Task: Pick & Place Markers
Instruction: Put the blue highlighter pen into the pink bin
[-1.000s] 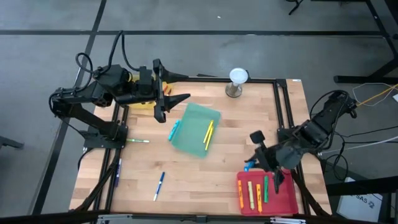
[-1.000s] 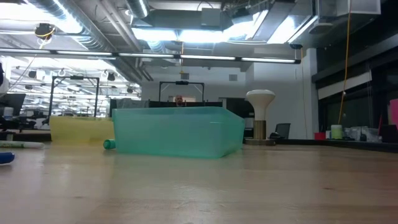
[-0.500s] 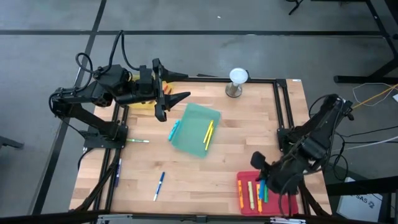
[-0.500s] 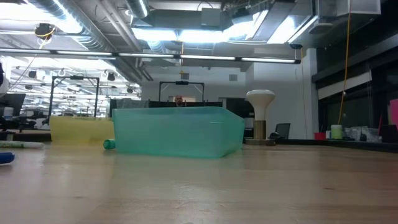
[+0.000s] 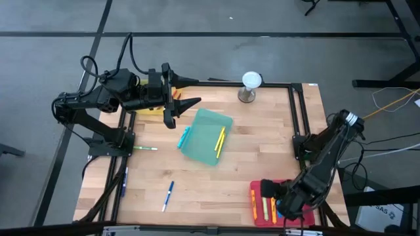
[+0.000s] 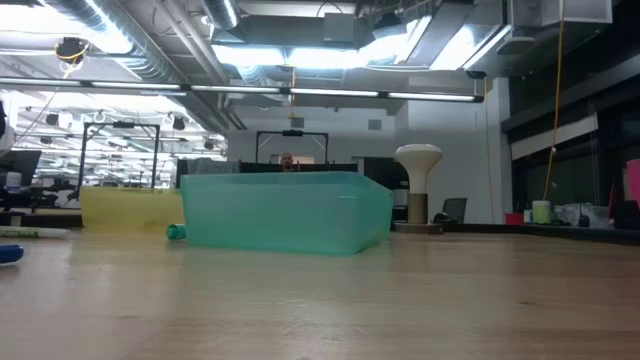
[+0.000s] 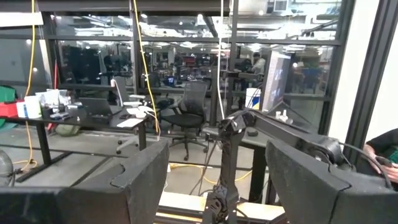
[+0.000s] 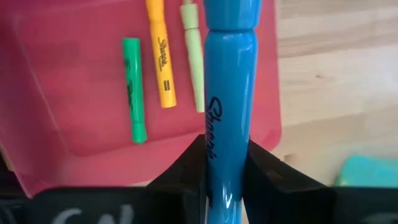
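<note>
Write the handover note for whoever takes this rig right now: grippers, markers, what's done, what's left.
Right gripper: shut on a blue marker, above the red tray.
Left gripper: open, empty, raised at the table's far left corner.
Done: orange, green and light green markers in the red tray; two yellow markers in the teal tray.
Left: place the blue marker; collect the teal marker beside the teal tray, the blue pen and the green marker on the table.

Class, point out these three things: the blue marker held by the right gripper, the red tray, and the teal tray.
blue marker (image 8: pixel 227 93), right wrist view, mid-barrel.
red tray (image 8: pixel 74 99), right wrist view, bare floor.
teal tray (image 5: pixel 203 134), high view, bare floor.
</note>
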